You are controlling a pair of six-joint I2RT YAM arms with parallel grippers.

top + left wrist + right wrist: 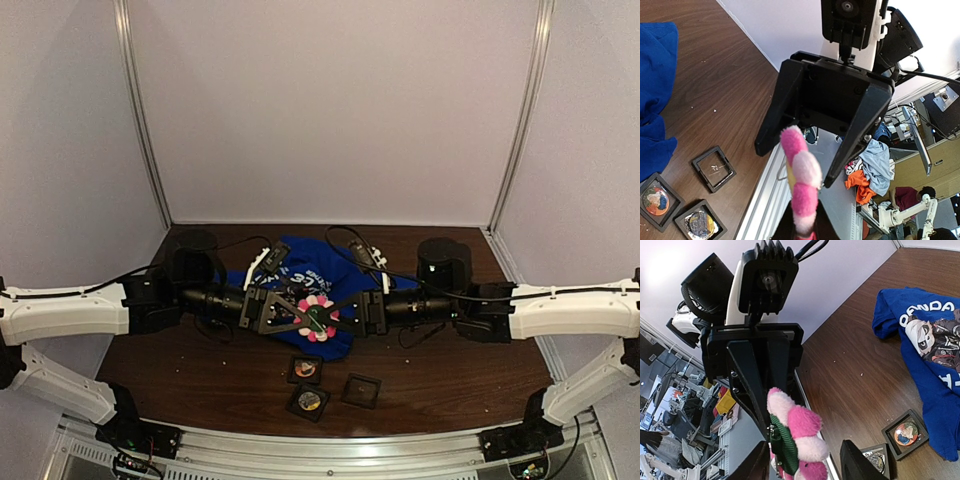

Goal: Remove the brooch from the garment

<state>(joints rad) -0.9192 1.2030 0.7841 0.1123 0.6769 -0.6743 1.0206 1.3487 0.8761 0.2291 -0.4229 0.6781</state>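
The left claw [802,230] is pinching the fluffy pink-and-white flower brooch with a green centre [800,170] above the dark wooden surface [450,350]. The right claw [807,462] is standing spread around it from 3 o'clock. The crumpled royal-blue fabric T-shirt with white lettering [927,390] is lying below, toward 12 o'clock.

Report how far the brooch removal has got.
Done: the brooch is off the garment, which lies on the table. In hand: the left gripper holds the brooch in the air, with the right gripper open around it. Left: probably only setting it down.
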